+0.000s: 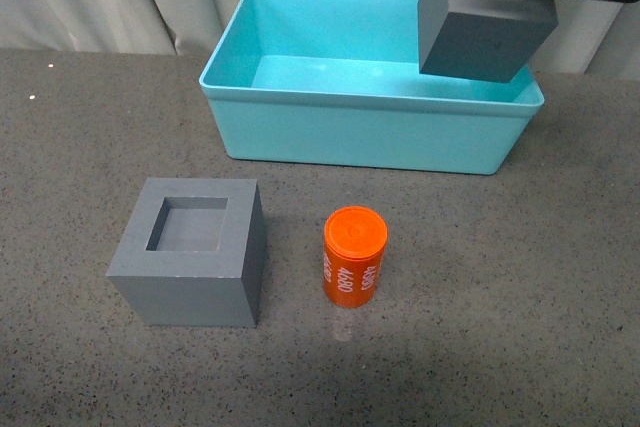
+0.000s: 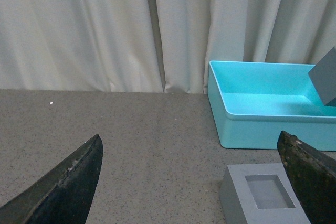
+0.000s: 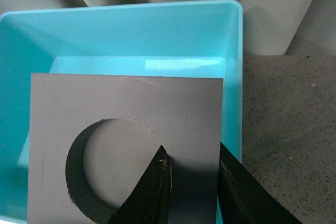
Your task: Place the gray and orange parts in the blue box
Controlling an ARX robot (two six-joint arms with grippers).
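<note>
I'm pinching the round-recess cube by its wall with the right claw, one finger in the recess and one outside. I'm hanging it over the blue box, right end, ready to drop. Left claw is sitting wide, empty. Square-recess cube and orange cylinder are waiting on the table.
</note>
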